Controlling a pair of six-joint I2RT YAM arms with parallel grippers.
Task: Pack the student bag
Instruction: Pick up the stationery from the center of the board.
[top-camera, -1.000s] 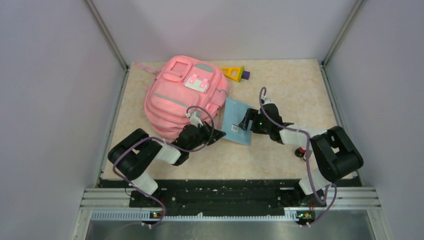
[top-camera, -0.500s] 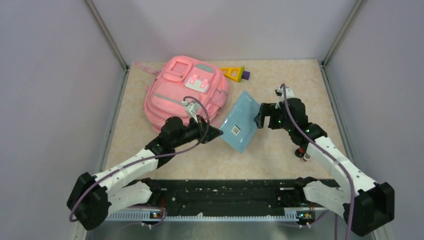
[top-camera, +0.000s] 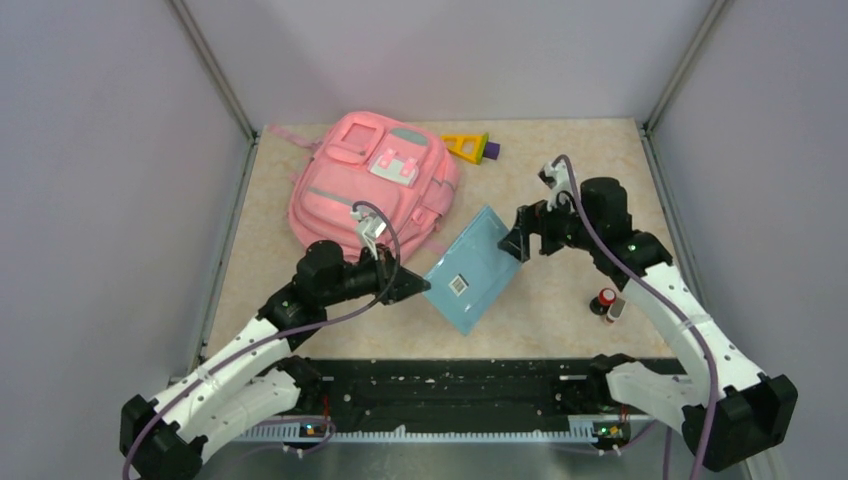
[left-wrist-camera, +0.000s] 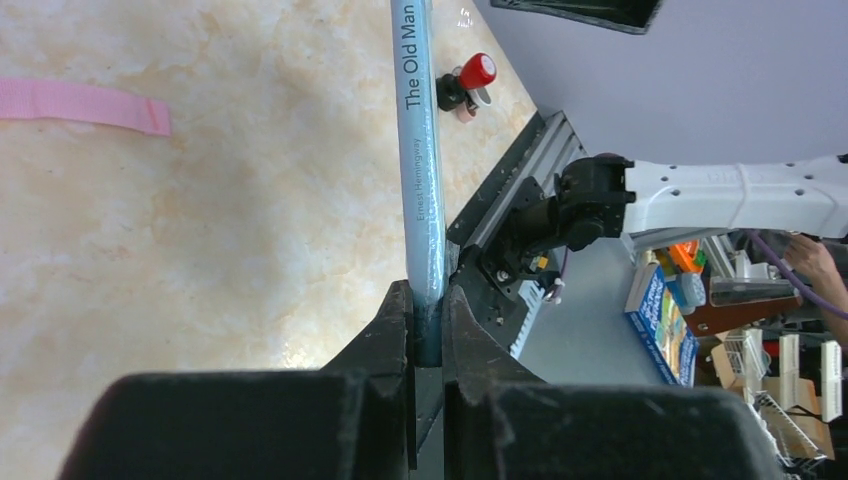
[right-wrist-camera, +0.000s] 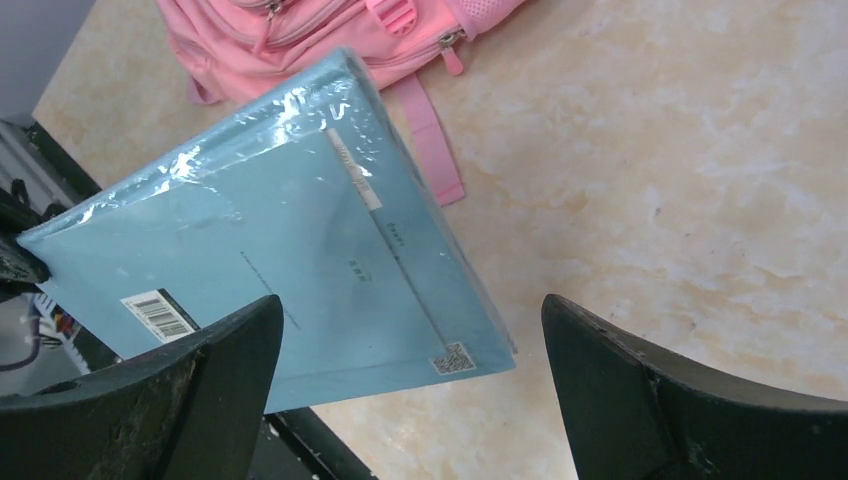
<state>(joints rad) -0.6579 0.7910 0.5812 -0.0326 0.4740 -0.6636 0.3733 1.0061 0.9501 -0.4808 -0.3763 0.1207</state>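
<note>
- The left gripper (top-camera: 414, 284) is clamped on one corner of a thin light-blue paperback book (top-camera: 468, 270) sealed in clear film. The left wrist view shows its black fingers (left-wrist-camera: 395, 320) pinching the end of the spine.
- Only that wrist view shows the spine lettering: "The Old Man" in large type, then a smaller "Ernest Hemingway".
- Only the right wrist view shows the cover clearly. It has a white barcode sticker (right-wrist-camera: 160, 312) near the corner towards the left gripper and a small square code label (right-wrist-camera: 453, 358). The faint lines of print are too small to read.
- The right gripper (top-camera: 522, 236) has its jaws spread wide, just off the book's opposite edge and holding nothing.
- The large pink fabric backpack (top-camera: 360, 190) lies on the beige marbled tabletop (top-camera: 600, 170) just beyond the left gripper. A pink strap (right-wrist-camera: 430, 140) runs from it under the book.
- Only the overhead view shows a yellow plastic triangle (top-camera: 465, 146) with a purple block, beyond both grippers.
- A small red-capped bottle (top-camera: 605, 299) stands on the near side of the right gripper.
</note>
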